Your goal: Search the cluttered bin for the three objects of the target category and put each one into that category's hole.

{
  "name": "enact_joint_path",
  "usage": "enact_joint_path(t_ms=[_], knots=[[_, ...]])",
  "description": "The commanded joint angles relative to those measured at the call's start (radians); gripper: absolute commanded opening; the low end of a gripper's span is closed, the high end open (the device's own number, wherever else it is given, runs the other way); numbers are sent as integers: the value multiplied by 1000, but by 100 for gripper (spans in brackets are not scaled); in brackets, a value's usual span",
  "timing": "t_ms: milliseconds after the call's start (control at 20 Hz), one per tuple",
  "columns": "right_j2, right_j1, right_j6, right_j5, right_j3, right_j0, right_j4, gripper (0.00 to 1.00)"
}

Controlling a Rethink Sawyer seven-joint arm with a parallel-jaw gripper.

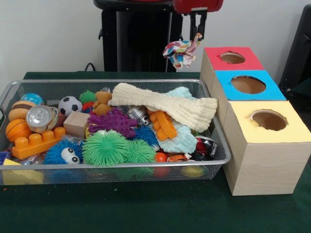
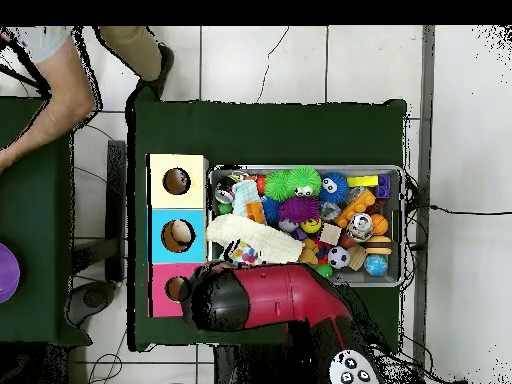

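Clamping tight on a patterned scrap of cloth (image 1: 182, 51), dangling it from the gripper (image 1: 198, 34) high above the table, up between the wire basket (image 1: 212, 127) and the row of boxes. Hanging just beside the red box (image 1: 214, 53), not yet over its hole (image 1: 232, 58), so probably carrying rather than dropping. Looking at the overhead view, spotting something pale sitting inside the blue box (image 2: 160, 219), though not telling what it is; seeing nothing clear in the yellow box (image 1: 296, 131). Judging one cloth item on its way, at least. Still lying in the basket: a big cream towel (image 1: 165, 104) draped over the toys and a light blue cloth (image 1: 182, 141) under it, likely the remaining fabric pieces. Leaving balls, blocks and a can (image 1: 41, 118) untouched.
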Motion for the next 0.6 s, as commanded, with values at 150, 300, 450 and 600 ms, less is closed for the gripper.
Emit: enact_joint_path(t_ms=[150, 300, 450, 600], knots=[[-2, 14, 113, 162, -124, -11, 105, 0], [-9, -3, 117, 173, -140, 1, 115, 0], [-13, 11, 127, 177, -172, 16, 112, 0], [-32, 16, 151, 195, -209, 51, 93, 0]])
